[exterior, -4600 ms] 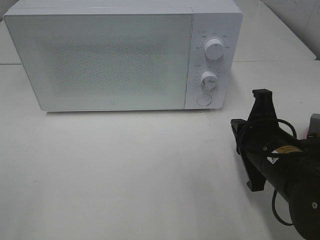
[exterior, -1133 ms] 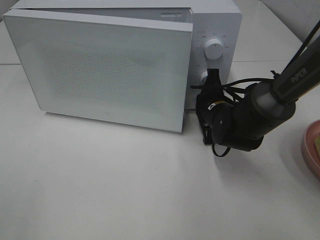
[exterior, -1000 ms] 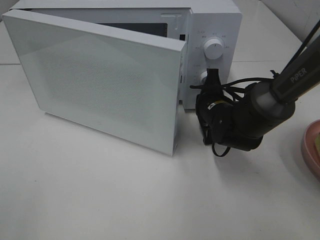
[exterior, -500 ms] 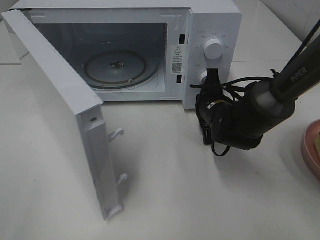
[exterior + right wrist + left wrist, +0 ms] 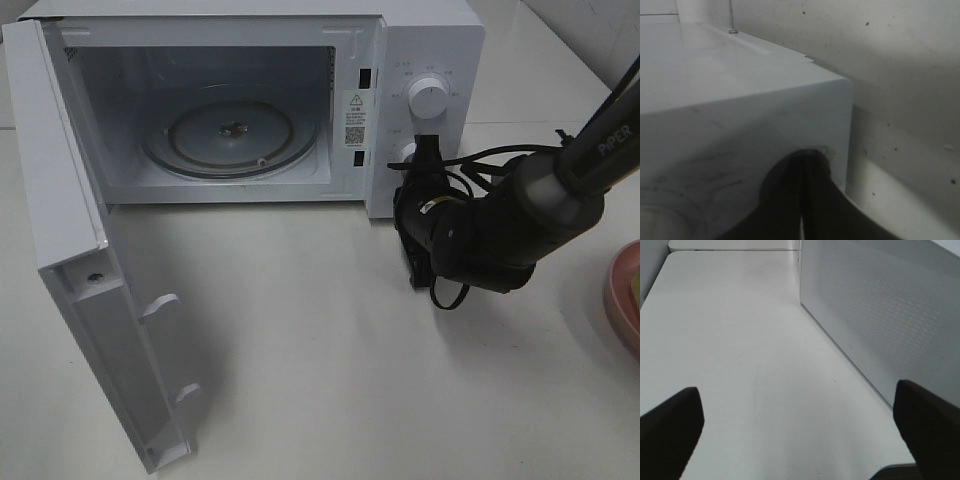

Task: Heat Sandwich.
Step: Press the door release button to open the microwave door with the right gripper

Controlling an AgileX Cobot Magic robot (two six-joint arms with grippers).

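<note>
The white microwave stands at the back with its door swung wide to the left. Inside it, the glass turntable carries nothing. My right gripper is shut with nothing in it, its tips against the lower part of the control panel by the lower knob. In the right wrist view the shut fingers press on the microwave's front near its corner. My left gripper is open over bare table, beside the door's outer face. The sandwich is out of view.
A pink plate's rim shows at the right edge of the table. The open door reaches out toward the table's front left. The upper knob sits above my right gripper. The right arm and its cables lie right of the microwave.
The microwave door has swung from partly open to wide open on the left. My right arm has eased slightly to the right, its tips still by the control panel.
</note>
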